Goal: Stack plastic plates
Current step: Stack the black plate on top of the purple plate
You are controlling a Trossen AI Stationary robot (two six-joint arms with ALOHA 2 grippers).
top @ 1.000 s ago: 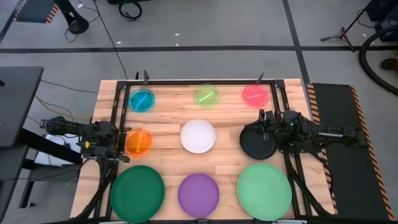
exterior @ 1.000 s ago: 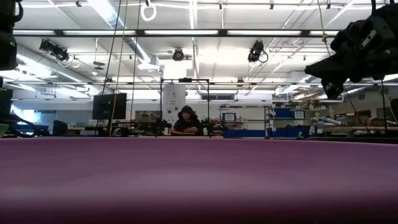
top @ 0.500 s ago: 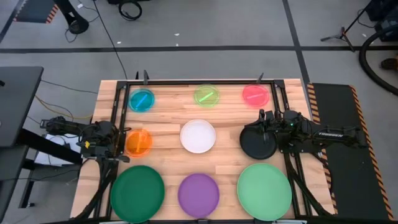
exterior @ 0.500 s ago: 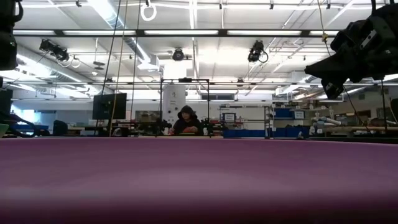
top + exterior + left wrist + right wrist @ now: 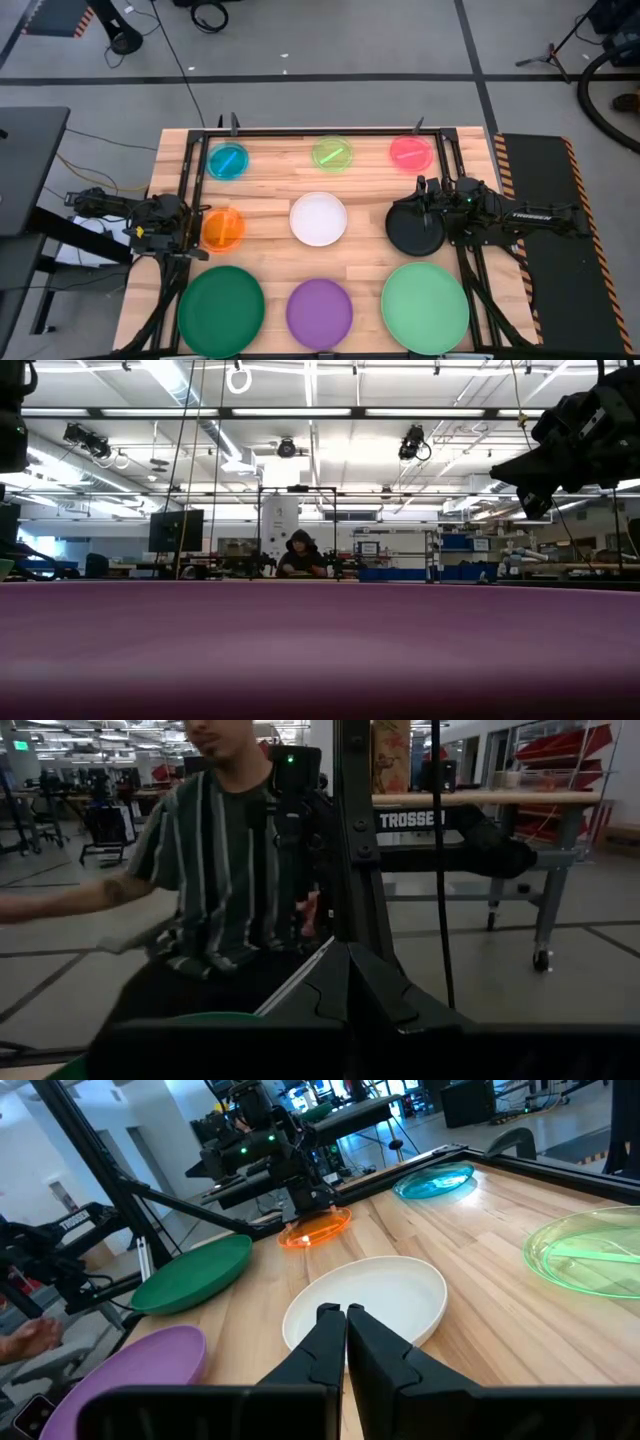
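Nine plates (image 5: 318, 219) lie apart in three rows of three across the table (image 5: 270, 208).

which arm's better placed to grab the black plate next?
Right, likely. The right gripper sits over the black plate's rim, fingers shut in its wrist view. The left gripper waits across the table by the orange plate, with the white plate between.

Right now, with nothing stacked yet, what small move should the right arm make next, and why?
Probably open the right hand and lower it to the round black plastic plate. Its fingers look pressed shut in the right wrist view, it hovers at that plate's rim, and all the plates lie apart.
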